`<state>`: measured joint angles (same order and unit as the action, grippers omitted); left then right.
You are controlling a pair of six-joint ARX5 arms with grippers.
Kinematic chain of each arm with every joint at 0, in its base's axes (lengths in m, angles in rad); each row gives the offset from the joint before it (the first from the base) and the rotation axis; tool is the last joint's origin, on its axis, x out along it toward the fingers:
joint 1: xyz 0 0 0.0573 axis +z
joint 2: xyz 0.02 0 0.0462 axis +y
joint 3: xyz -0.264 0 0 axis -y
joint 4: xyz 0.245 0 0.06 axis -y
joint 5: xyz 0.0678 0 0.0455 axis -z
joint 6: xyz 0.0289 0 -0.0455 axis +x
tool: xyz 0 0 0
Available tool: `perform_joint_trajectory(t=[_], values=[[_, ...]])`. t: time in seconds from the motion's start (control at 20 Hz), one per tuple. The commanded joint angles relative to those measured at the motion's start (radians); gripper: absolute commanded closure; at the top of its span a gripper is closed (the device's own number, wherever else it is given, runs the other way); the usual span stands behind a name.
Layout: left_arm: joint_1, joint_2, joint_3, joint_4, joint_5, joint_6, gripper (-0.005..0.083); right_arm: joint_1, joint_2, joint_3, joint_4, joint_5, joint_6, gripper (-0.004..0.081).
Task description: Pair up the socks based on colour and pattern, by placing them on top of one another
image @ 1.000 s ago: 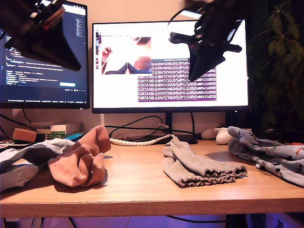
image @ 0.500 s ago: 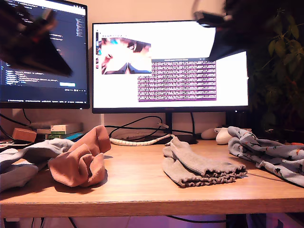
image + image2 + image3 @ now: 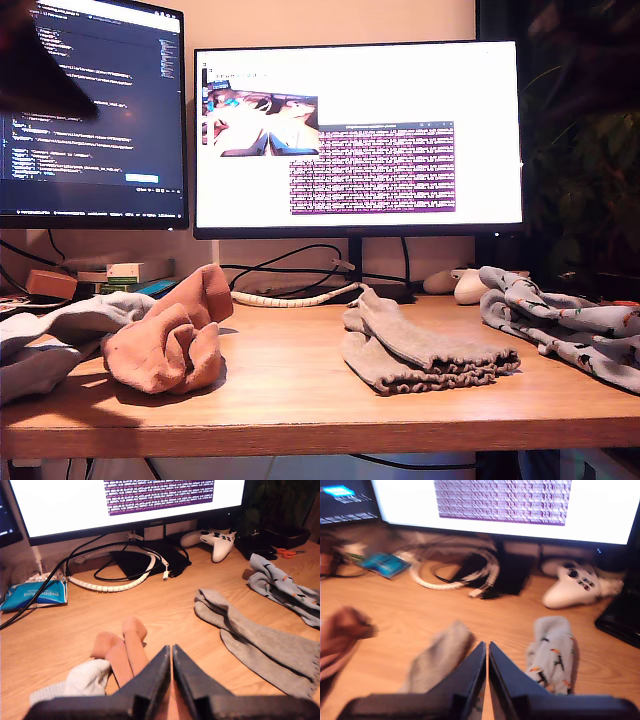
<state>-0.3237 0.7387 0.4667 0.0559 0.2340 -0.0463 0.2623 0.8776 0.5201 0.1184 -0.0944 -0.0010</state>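
You see the wooden desk [image 3: 300, 380] with the socks spread along it in the exterior view. The salmon-pink socks [image 3: 170, 335] lie bunched toward the exterior view's left, touching the white ribbed socks [image 3: 50, 340], which run off that edge so you cannot see their full length. The grey-beige socks [image 3: 420, 350] lie stacked near the middle, one on the other, well apart from the pink heap. The grey-blue printed socks [image 3: 570, 330] sit crumpled at the exterior view's right, cut off by the frame, so you cannot tell how many pieces are there. Only a dark blurred shape shows at the exterior view's upper left corner, and you cannot say from it which arm it is. In the first wrist view my first gripper [image 3: 171, 655] hangs above the pink socks [image 3: 125, 650], its jaws pressed together with nothing between them; the white sock [image 3: 85, 680] is partly hidden behind it, and the grey-beige pair [image 3: 260, 640] and printed sock [image 3: 280, 585] lie off to one side. The second wrist view is smeared by motion blur: my second gripper [image 3: 486, 655] has its jaws closed, empty, above the gap between a grey-beige sock [image 3: 440, 655] and a printed sock [image 3: 552, 650]. A white game controller [image 3: 570, 582] and a white coiled cable [image 3: 115, 582] rest near the monitor stand [image 3: 145, 555].
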Motion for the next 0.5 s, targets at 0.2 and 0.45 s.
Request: perform_joint_trajectory(t=[0.2,0.45], values=[[0.0,-0.138,-0.022,-0.156,0.001,-0.006,0.0797,0.005,-0.213,-0.058,-0.123,0.028,-0.002,0.078],[0.0,-0.185,-0.021,-0.272,0.0,-0.006,0.0797,0.004,-0.316,-0.058,-0.291,0.027,-0.002,0.078]])
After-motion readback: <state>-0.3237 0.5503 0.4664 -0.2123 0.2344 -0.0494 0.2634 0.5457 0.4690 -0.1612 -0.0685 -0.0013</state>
